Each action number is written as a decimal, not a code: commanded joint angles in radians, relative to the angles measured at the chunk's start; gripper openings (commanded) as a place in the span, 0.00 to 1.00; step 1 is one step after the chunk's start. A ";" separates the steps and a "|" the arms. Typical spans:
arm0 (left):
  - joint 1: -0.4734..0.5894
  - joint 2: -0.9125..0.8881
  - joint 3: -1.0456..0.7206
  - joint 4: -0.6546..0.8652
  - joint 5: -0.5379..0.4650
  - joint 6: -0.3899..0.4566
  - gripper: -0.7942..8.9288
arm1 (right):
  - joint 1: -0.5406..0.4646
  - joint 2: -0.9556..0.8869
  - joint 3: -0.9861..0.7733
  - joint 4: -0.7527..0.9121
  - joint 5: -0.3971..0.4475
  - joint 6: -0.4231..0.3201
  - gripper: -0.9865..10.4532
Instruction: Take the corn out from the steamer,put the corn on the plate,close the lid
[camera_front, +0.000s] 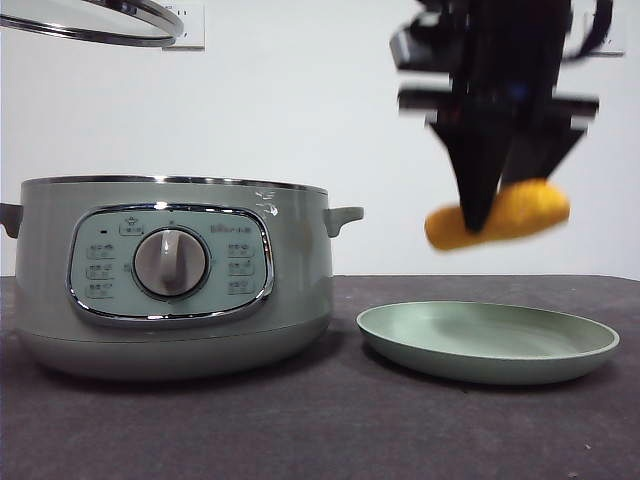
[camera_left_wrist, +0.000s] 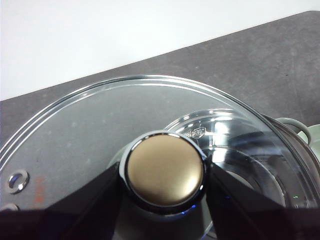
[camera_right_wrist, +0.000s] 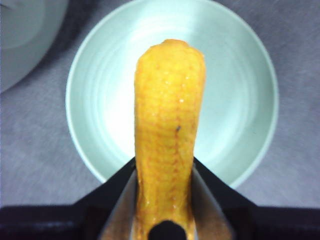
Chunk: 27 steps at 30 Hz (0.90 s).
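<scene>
Up front at table level, the steamer (camera_front: 175, 275) sits open on the dark table (camera_front: 320, 430) with the plate (camera_front: 488, 342) just beside it, and the lid (camera_front: 95, 22) hangs in the air above the pot at the top corner. One gripper (camera_front: 490, 215) comes down from above, pinching the corn (camera_front: 498, 213), which floats well clear of the plate, a bit blurred. Over on the left wrist camera, the left gripper (camera_left_wrist: 165, 175) has its jaws clamped on either side of the lid's knob (camera_left_wrist: 165, 170), with the pot visible through the glass (camera_left_wrist: 90, 130). From the right wrist camera, the right gripper (camera_right_wrist: 165, 200) squeezes one end of the corn (camera_right_wrist: 169, 125) straight above the plate (camera_right_wrist: 240, 100).
</scene>
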 joint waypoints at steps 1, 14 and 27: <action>0.000 -0.011 0.011 0.054 -0.004 -0.007 0.07 | -0.008 0.008 -0.105 0.122 0.002 0.009 0.07; 0.000 -0.010 0.011 0.058 -0.004 -0.026 0.07 | -0.089 0.032 -0.278 0.407 -0.085 -0.026 0.09; 0.000 -0.006 0.011 0.100 0.022 -0.034 0.07 | -0.138 0.034 -0.278 0.394 -0.084 -0.033 0.21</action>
